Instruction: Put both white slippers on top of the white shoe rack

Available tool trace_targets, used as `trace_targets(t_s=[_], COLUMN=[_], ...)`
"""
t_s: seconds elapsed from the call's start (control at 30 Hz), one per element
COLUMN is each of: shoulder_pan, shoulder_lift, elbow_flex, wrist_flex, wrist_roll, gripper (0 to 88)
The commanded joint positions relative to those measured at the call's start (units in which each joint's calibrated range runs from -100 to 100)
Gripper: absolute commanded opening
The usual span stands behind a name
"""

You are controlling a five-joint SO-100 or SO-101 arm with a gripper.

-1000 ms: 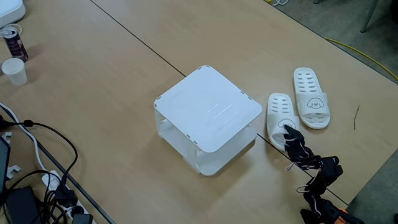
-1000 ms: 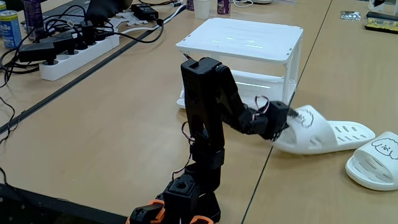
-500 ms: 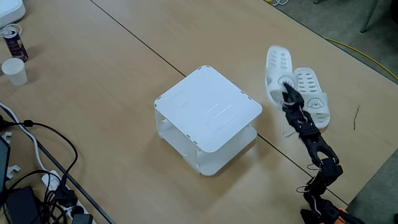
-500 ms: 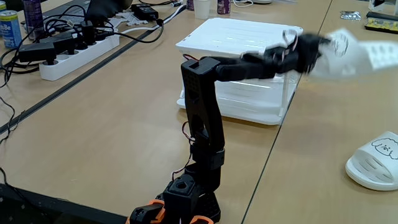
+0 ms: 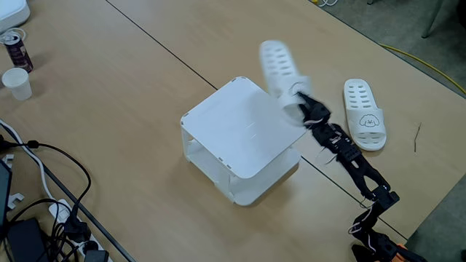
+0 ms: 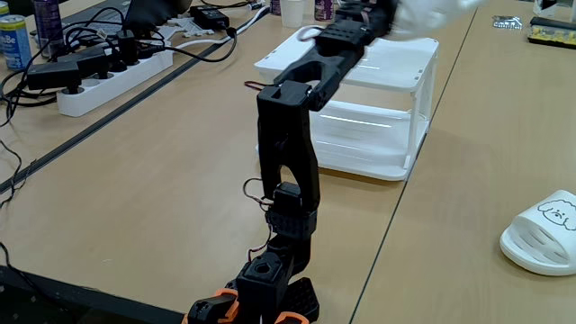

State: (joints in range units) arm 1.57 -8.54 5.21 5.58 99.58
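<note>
One white slipper (image 5: 280,73) hangs in the air at the right edge of the white shoe rack (image 5: 233,127), with my gripper (image 5: 300,104) shut on its strap end. It is blurred by motion. In a fixed view from the arm's base, the slipper (image 6: 430,13) shows at the top edge above the shoe rack (image 6: 360,67), held by my gripper (image 6: 389,16). The other white slipper (image 5: 365,113) lies flat on the table to the right of the rack, and its puppy-face strap (image 6: 544,232) shows at the right edge.
A paper cup (image 5: 16,82) and a can (image 5: 16,48) stand at the far left. Cables and a power strip (image 6: 108,74) lie along the table's left side. A dark seam (image 5: 156,44) crosses the table behind the rack.
My gripper has lifted one slipper off the table beside its pair, then swung it up and left to the rack's edge. The other slipper has stayed put.
</note>
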Motion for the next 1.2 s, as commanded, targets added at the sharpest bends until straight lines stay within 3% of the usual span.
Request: trace_targets(t_s=[0.0,0.37,0.73,1.17], shoulder_pan=[-7.66,-17.86,-18.68,-19.67], shoulder_lift=[-4.21,4.2,15.48,16.91], elbow_flex=[-6.07,-10.4,-19.42,-19.78], wrist_flex=[0.2,0.2,0.03,0.03], wrist_roll=[0.42,0.42,0.42,0.42], gripper=[0.8,0.8,0.8,0.8])
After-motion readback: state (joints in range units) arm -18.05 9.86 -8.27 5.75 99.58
